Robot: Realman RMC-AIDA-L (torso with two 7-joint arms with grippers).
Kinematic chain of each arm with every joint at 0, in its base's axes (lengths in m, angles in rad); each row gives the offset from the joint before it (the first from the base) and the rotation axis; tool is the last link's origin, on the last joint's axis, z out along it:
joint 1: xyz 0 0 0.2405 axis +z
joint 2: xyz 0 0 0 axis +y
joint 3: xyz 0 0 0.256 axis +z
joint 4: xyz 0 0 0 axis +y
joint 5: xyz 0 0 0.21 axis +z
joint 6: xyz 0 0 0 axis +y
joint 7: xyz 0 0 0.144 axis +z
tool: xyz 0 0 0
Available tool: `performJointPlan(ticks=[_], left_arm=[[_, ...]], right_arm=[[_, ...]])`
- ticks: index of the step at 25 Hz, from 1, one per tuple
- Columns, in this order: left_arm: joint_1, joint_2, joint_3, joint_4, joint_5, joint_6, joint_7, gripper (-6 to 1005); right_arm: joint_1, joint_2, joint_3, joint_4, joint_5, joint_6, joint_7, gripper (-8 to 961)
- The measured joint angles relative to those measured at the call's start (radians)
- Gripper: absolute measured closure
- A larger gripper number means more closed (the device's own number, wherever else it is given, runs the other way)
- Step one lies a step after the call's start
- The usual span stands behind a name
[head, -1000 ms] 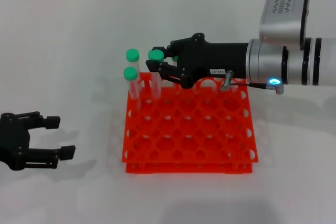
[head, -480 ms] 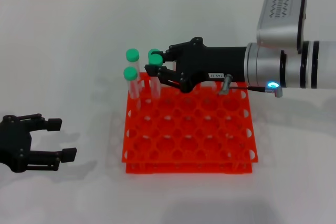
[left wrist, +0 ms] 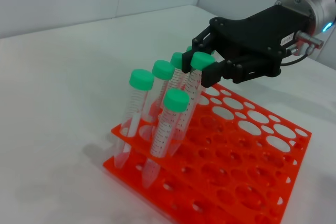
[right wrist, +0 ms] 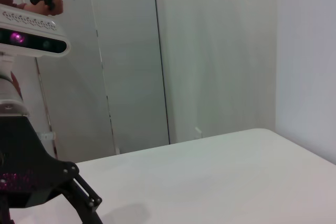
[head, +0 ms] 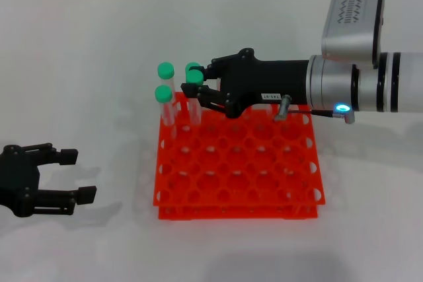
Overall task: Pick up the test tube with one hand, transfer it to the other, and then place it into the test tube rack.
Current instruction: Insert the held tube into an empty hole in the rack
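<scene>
The test tube (head: pixel 195 77) with its green cap sits between the fingers of my right gripper (head: pixel 198 78), which is shut on it just below the cap. That gripper reaches in from the right over the back left corner of the orange test tube rack (head: pixel 238 176). In the left wrist view the held tube (left wrist: pixel 194 85) leans, with its lower end down among the rack's (left wrist: pixel 247 150) holes, and the right gripper (left wrist: pixel 206 59) clamps its top. My left gripper (head: pixel 76 175) hangs open and empty above the table at the near left.
Several other green-capped tubes (head: pixel 163 94) stand in the rack's back left holes, close beside the held one (left wrist: pixel 176 99). White table surrounds the rack. The right wrist view shows part of my left arm, the table's far part and the room's walls.
My right gripper has sunk a little with the tube, but its cap still stands higher than the neighbouring caps. The left gripper has hardly moved.
</scene>
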Motion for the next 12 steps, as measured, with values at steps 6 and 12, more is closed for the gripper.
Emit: performJointPlan(ticks=[6, 12], left_arm=[[0.0, 0.0, 0.0, 0.0, 0.0, 0.0, 0.0, 118], [0.0, 0.0, 0.0, 0.0, -0.001, 0.0, 0.0, 118]], right_arm=[[0.001, 0.0, -0.001, 0.0, 0.0, 0.0, 0.0, 687], [0.002, 0.0, -0.001, -0.002, 0.0, -0.001, 0.002, 686]])
